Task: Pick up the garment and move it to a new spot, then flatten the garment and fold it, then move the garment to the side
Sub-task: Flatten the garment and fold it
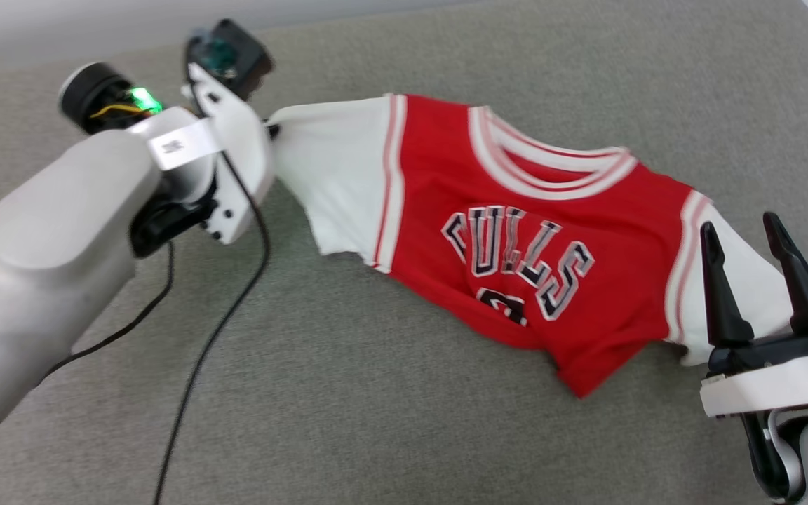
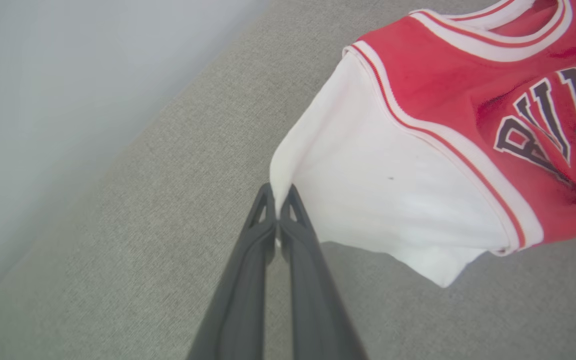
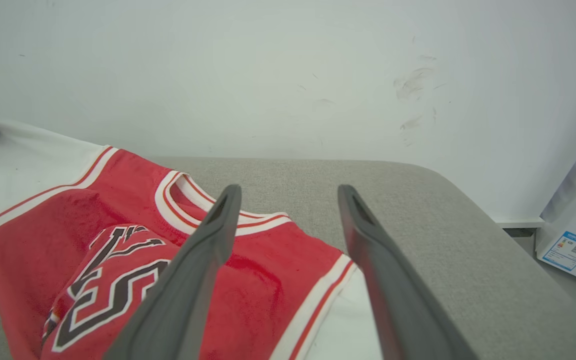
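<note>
The garment (image 1: 509, 231) is a red BULLS jersey with white sleeves, stretched across the grey cushion from upper left to lower right. My left gripper (image 1: 271, 130) is shut on the tip of its left white sleeve (image 2: 368, 190), the two dark fingers (image 2: 258, 235) pinched together on the cloth edge. That sleeve is pulled taut toward the gripper. At the lower right my right gripper (image 1: 744, 238) stands open over the other white sleeve (image 3: 348, 320), with nothing between its fingers. The jersey's lower part (image 3: 103, 295) is bunched and folded under.
The grey fabric surface (image 1: 376, 393) spreads wide in front of and behind the jersey. Two black cables (image 1: 221, 322) trail from my left arm across it. A white wall (image 3: 288, 75) rises behind, and a white cabinet with a label (image 3: 570, 250) stands beyond the right edge.
</note>
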